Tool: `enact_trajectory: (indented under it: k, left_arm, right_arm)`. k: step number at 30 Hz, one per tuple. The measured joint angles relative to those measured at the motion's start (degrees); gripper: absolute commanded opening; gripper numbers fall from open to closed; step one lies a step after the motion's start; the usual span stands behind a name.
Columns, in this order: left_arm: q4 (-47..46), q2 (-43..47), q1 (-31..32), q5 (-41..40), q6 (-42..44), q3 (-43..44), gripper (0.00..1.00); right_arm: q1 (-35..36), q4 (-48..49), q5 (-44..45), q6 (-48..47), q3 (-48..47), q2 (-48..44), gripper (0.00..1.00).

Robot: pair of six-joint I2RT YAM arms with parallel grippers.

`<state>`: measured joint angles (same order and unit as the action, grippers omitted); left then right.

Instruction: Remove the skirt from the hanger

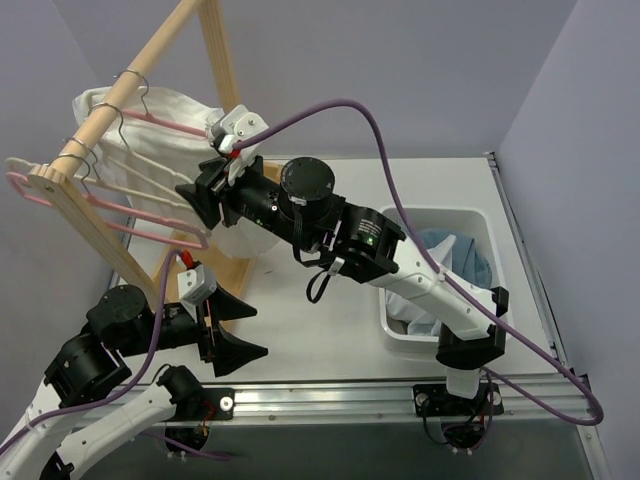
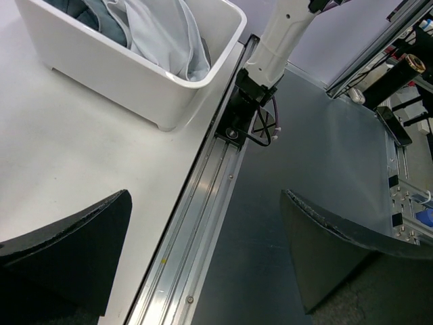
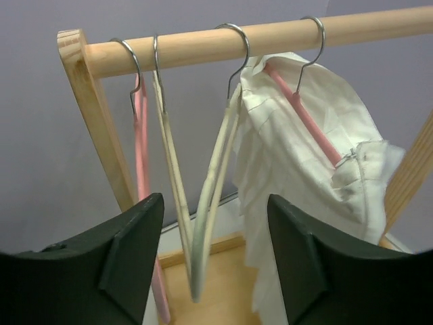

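The bare pink hanger (image 1: 150, 228) hangs at the near end of the wooden rail, also seen as pink hanger (image 3: 141, 156) in the right wrist view. Nothing hangs on it. A dark grey-blue cloth lies in the white bin; the left wrist view shows the same cloth (image 2: 84, 15). My right gripper (image 1: 200, 200) is up at the rack. The right gripper (image 3: 215, 203) is open, with the cream hangers (image 3: 216, 183) between its jaws and untouched. My left gripper (image 1: 258, 330) hovers well above the table by its front edge; the left gripper (image 2: 205, 196) is open and holds nothing.
The wooden rack (image 1: 170, 30) stands at the back left. A white skirt (image 1: 180, 115) hangs on another pink hanger beside the cream hangers (image 1: 130, 170). The white bin (image 1: 440, 212) at the right also holds pale blue cloth (image 2: 162, 34). A metal rail (image 2: 196, 223) edges the table.
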<state>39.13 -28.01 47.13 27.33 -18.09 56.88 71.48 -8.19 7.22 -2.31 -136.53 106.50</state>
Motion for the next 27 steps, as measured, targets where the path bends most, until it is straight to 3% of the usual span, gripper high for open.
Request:
enact_trajectory:
  k: [2, 4, 8, 14, 20, 27]
  left_arm:
    - [-0.2, -0.2, 0.0, 0.1, -0.2, -0.1, 1.0]
    - [-0.4, -0.3, 0.0, 0.2, -0.5, -0.3, 1.0]
    - [-0.8, -0.3, 0.0, 0.4, -0.9, -1.1, 1.0]
    - [-1.2, -0.3, 0.0, 0.4, -1.0, -1.7, 1.0]
    - [-1.5, 0.1, 0.0, 0.5, -0.9, -2.4, 1.0]
    - [-1.6, 0.4, 0.0, 0.7, -0.5, -3.1, 1.0]
  right_arm:
    - [0.0, -0.7, 0.3, 0.2, 0.7, -1.1, 0.76]
    - [-0.1, -0.6, 1.3, 0.5, 2.1, -2.5, 0.79]
    - [-2.3, -0.6, 1.9, 1.3, 2.6, -4.2, 0.77]
    - [-13.6, -0.1, -2.1, 3.9, 1.4, -3.4, 0.77]
    - [-19.6, 0.7, -10.7, 4.6, -0.9, 1.6, 0.94]
    - [-18.9, 0.8, -17.6, 3.8, -1.1, 5.7, 0.97]
